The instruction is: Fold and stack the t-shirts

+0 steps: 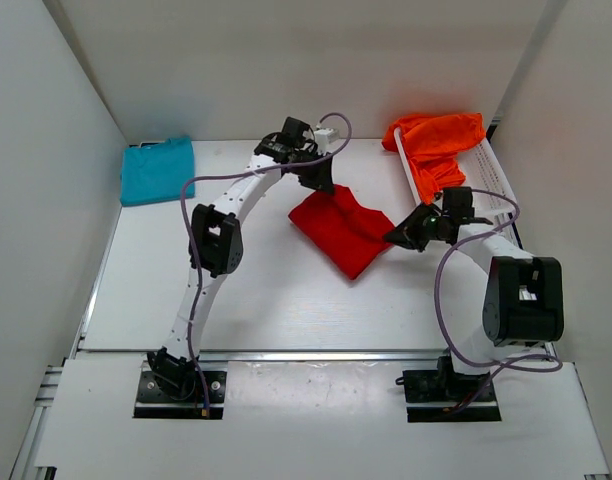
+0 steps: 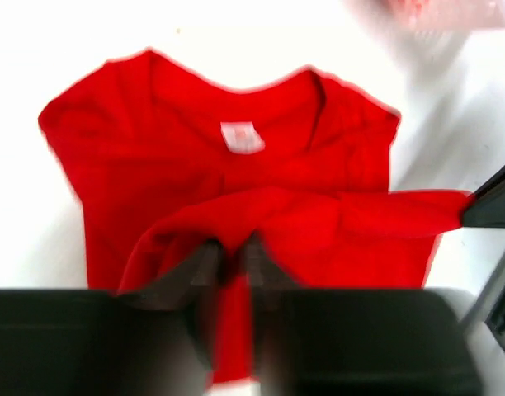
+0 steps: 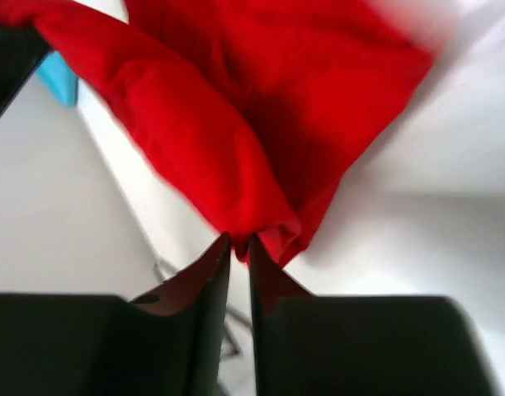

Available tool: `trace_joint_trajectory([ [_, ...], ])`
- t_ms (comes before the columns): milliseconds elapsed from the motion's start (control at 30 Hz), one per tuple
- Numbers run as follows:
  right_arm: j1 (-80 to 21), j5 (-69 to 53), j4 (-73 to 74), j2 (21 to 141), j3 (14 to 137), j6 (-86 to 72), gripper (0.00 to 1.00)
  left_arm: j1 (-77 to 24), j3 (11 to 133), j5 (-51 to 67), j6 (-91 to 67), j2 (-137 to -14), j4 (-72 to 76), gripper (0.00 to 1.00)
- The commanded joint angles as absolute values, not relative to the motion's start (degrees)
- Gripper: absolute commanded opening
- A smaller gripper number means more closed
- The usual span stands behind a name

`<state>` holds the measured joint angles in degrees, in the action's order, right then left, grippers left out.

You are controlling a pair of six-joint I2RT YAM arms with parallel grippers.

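The red t-shirt point(image 1: 341, 232) lies mid-counter point(image 1: 286, 300), spread with its neckline and white label point(image 2: 242, 137) face up. Its near edge is lifted into a fold, and the cloth looks soft and creased. The left pincer point(image 2: 232, 252) is clamped on that raised fold, its fingers almost together with red cloth between them, and the right pincer point(image 3: 238, 247) nips a pointed corner of the same shirt at its fingertips. The teal-blue t-shirt point(image 1: 156, 170) rests folded in the far left corner, and the orange t-shirt point(image 1: 436, 140) is bunched over the far end of the white mesh basket point(image 1: 496, 180) at the right.
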<state>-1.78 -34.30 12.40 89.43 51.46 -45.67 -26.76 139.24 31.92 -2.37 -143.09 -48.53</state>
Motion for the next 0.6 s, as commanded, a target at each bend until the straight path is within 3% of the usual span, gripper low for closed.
trace_joint_trajectory([
  [0, -1.1, -24.7, 6.9, 91.2, 53.9, -46.2, 0.22, -25.9, 143.1, 31.5, -9.1, -144.7, -38.0, 0.34],
  [100, -1.2, -18.7, 10.7, 93.2, 58.0, -42.1, 0.27, -25.5, 143.2, 30.2, -9.8, -145.5, -37.1, 0.61],
  [133, -1.7, -17.6, 11.5, 93.4, 59.1, -41.6, 0.28, -25.2, 142.9, 28.8, -8.3, -145.2, -38.3, 0.65],
  [200, -1.6, -14.3, 13.4, 93.0, 59.2, -40.1, 0.28, -25.0, 142.8, 27.8, -6.9, -144.0, -40.6, 0.92],
  [400, -7.7, -8.8, 18.3, 85.6, 55.0, -39.2, 0.29, -21.6, 133.4, 26.7, -0.9, -137.9, -45.2, 0.97],
  [567, -12.4, -11.2, 14.3, 84.6, 46.1, -46.5, 0.4, -24.1, 131.6, 25.0, 4.6, -138.2, -50.1, 0.99],
])
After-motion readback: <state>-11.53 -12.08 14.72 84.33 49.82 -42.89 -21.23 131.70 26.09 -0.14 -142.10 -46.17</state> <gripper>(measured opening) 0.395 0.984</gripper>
